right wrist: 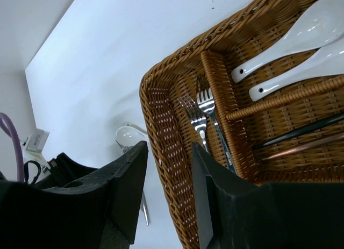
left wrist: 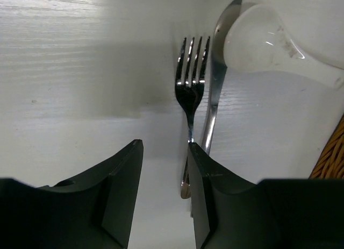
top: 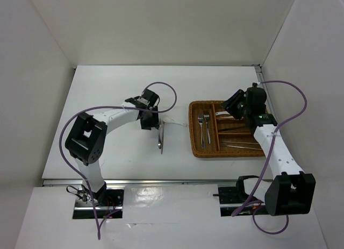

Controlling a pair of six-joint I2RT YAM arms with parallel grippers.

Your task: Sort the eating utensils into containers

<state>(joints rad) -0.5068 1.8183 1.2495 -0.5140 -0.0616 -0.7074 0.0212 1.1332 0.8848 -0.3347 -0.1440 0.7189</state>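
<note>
left gripper (left wrist: 165,148): spread, fork (left wrist: 191,87) handle beside one finger | step: fork pickup | next: centre on handle, pinch, carry right to tray (top: 191,132) | right gripper (right wrist: 169,152): spread, empty

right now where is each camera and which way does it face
Top external: above, behind the bases, looking down on the table; both arms show.
Left wrist: on left arm, facing down at a fork on the table; left gripper shows.
Right wrist: on right arm, facing down into the wicker tray; right gripper shows.
Shared: top external and right wrist both show the tray's two forks.
</note>
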